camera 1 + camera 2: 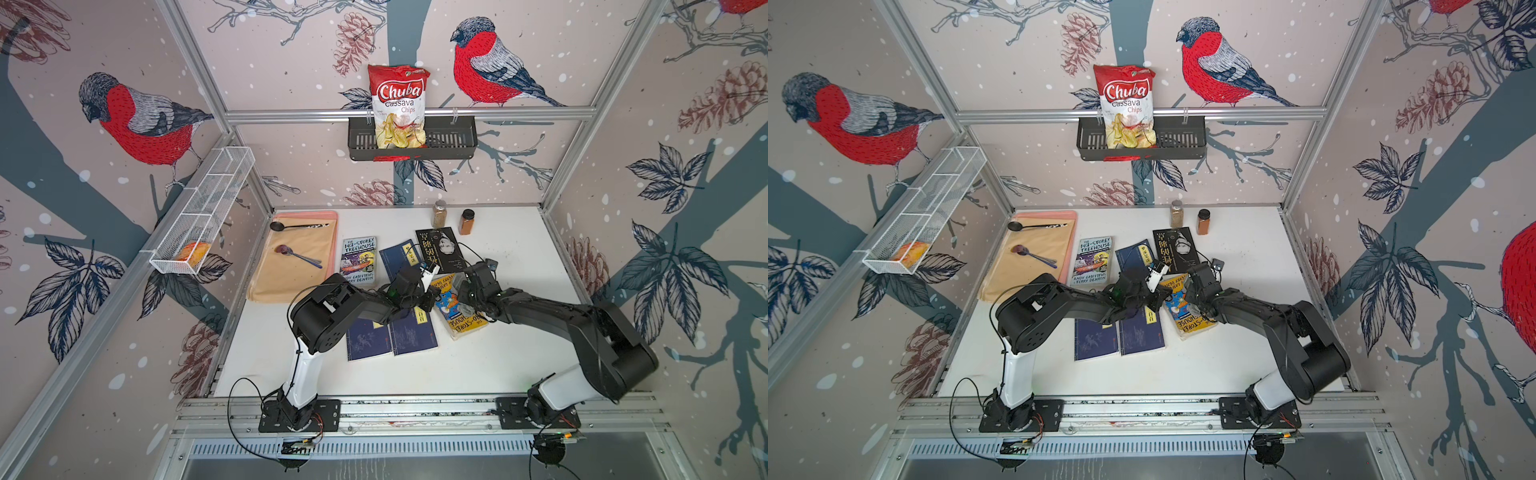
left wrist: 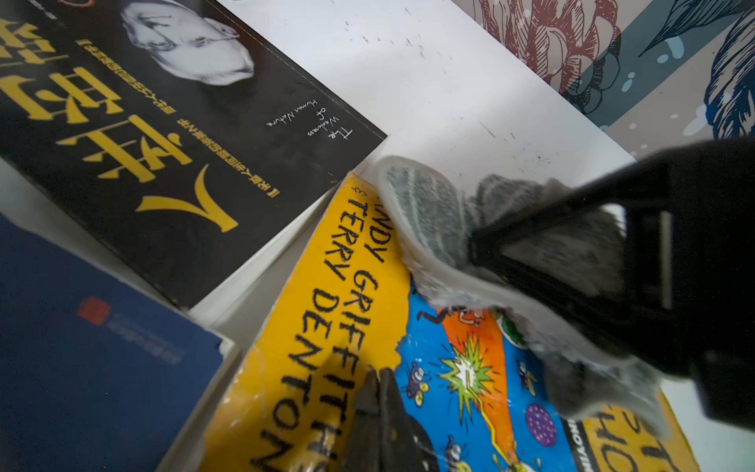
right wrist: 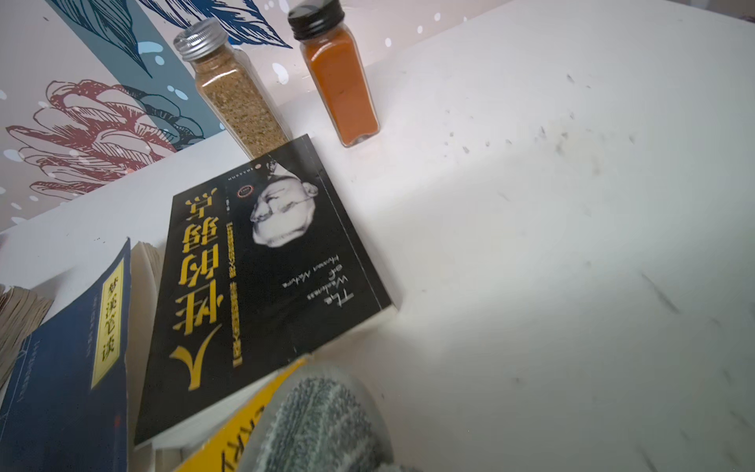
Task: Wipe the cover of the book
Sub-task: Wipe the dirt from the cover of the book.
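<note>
The yellow Treehouse book is lying just beside the black book, touching its corner. A grey striped cloth, pinched in the right gripper, is being pressed on the cover's end nearest the black book. The left gripper, closed and empty, is being held at the cover's yellow margin.

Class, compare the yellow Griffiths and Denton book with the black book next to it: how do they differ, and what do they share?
The yellow book has a bright cartoon cover; the black book shows gold characters and a grey face. A grey cloth rests on the yellow book; the black book is bare. The yellow book's cover edge looks scuffed; the black book's looks smooth. Both are closed and lie cover up.
</note>
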You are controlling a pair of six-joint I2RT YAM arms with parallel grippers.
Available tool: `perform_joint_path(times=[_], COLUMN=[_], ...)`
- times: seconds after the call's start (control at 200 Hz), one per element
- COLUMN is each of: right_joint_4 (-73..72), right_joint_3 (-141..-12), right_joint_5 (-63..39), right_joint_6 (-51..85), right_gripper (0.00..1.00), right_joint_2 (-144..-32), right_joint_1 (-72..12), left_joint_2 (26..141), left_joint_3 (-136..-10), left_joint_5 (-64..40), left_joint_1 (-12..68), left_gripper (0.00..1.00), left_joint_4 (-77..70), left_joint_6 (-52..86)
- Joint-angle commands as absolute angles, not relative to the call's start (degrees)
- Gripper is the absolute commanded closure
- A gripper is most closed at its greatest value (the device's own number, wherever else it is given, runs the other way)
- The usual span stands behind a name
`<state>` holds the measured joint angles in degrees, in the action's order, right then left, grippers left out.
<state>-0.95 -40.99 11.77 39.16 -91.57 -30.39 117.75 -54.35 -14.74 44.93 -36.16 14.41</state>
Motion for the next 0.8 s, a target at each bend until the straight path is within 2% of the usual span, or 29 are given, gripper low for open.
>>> perform_joint_path(times=[0.0, 0.17, 0.52, 0.795], right_joint_4=[4.44, 5.24, 9.42, 11.95], right_joint_3=[-42.90, -42.61, -32.78, -33.00], right_joint_5=[7.48, 6.84, 5.71, 5.56], right_joint_6=[34.88, 33.59, 35.33, 33.56], right_gripper=[0.95, 0.95, 0.95, 0.95], right_joint_2=[-97.81, -98.40, -88.65, -81.61], right_joint_1=[-29.25, -28.60, -27.91, -25.40], left_joint_2=[119.14, 118.56, 119.79, 119.15], left_joint_3=[-53.11, -52.24, -54.54, -56.33], left_joint_5=[-12.92, -12.59, -12.00, -11.02], left_joint_1=[45.13, 45.18, 45.18, 45.18], left_gripper=[1.00, 1.00, 1.00, 1.00], left_joint_4=[-19.13, -19.74, -18.34, -17.48], left_joint_6=[13.52, 13.70, 12.23, 11.47])
